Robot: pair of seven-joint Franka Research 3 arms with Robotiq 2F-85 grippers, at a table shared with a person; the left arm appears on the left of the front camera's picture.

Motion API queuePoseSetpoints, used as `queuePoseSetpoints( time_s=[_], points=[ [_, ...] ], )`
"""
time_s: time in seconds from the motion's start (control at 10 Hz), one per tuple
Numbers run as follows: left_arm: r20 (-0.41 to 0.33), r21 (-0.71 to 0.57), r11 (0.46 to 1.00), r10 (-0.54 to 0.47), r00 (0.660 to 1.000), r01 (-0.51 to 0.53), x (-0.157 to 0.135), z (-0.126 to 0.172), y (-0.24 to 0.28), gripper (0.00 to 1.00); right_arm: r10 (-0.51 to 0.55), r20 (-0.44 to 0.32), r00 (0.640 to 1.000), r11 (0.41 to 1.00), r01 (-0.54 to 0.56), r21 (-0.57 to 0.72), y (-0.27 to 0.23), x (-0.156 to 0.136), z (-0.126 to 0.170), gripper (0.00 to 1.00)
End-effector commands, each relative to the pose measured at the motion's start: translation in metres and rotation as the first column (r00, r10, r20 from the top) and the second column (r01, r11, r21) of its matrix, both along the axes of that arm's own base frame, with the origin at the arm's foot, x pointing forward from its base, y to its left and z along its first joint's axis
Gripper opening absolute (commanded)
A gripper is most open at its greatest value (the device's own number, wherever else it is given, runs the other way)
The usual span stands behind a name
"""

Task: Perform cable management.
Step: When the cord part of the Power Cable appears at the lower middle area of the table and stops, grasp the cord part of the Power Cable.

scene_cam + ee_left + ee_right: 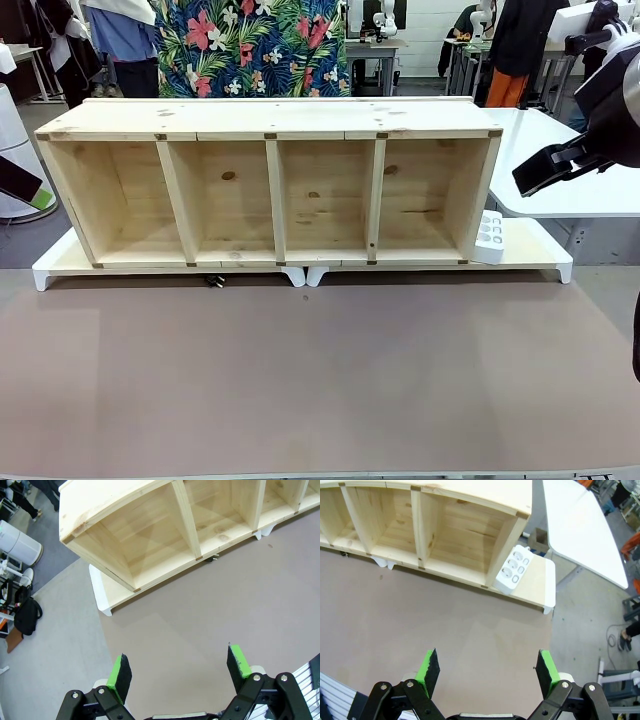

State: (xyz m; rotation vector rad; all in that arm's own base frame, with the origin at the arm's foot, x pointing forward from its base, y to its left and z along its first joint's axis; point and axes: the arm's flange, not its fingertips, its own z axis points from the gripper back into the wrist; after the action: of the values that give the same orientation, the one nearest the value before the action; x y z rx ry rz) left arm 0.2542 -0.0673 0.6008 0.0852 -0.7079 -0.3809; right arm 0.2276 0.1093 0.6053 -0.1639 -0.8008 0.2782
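The white power strip (489, 237) leans on the right end wall of the long wooden shelf (270, 120), sockets facing out; it also shows in the right wrist view (515, 570). A small black plug end of the cable (215, 281) pokes out under the shelf's front edge near the second compartment, seen too as the plug (215, 557) in the left wrist view. The rest of the cable is hidden. My left gripper (179, 667) hangs open over the brown mat near the shelf's left end. My right gripper (487, 667) is open above the mat, short of the power strip. Neither holds anything.
The four shelf compartments stand bare. The shelf rests on white boards (540, 262). The brown mat (320, 380) covers the near table. A white side table (570, 170) stands at the right. A person in a flowered shirt (250, 45) stands behind the shelf.
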Motion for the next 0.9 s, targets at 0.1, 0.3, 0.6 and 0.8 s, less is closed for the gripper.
queuePoseSetpoints(
  time_s=[0.1,0.3,0.6,0.8],
  points=[
    [0.007,0.005,1.000,-0.011,1.000,0.011,-0.0003,0.0013,0.0001,1.00,-0.004,-0.001,1.000,1.000,0.004,0.001,-0.0008,0.0006,-0.0002,1.00],
    [0.007,0.005,1.000,-0.011,1.000,0.011,-0.0003,0.0013,0.0001,1.00,-0.004,-0.001,1.000,1.000,0.004,0.001,-0.0008,0.0006,-0.0002,1.00],
    [0.007,0.005,1.000,-0.011,1.000,0.011,-0.0003,0.0013,0.0001,1.00,-0.004,-0.001,1.000,1.000,0.004,0.001,-0.0008,0.0006,-0.0002,1.00],
    [0.007,0.005,1.000,-0.011,1.000,0.011,-0.0003,0.0013,0.0001,1.00,-0.004,-0.001,1.000,1.000,0.004,0.001,-0.0008,0.0006,-0.0002,1.00]
  ],
)
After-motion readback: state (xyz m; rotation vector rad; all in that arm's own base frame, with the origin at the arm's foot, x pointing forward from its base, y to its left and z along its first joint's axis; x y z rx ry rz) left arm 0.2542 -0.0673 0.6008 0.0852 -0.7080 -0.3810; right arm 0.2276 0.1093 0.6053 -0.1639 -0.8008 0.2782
